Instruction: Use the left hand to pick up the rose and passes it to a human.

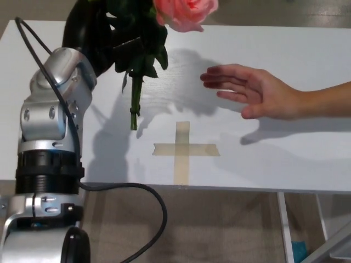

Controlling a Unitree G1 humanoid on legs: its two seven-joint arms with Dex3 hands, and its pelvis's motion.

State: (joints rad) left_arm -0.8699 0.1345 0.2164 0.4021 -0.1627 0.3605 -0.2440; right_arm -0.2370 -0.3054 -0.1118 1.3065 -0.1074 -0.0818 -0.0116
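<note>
My left hand (101, 30) is shut on the rose, held up above the white table (285, 164) at the top left of the head view. The pink bloom (185, 13) sits at the top edge, dark green leaves (143, 52) hang below it, and the stem (135, 101) points down toward the table. A person's open hand (249, 90) reaches in from the right, fingers pointing left, a short way right of the rose and not touching it. My right hand does not show.
A cross of tan tape (184, 149) lies on the table near its front edge. A black cable (143, 193) loops from my left arm below the table edge. A metal frame (285, 224) shows under the table at the lower right.
</note>
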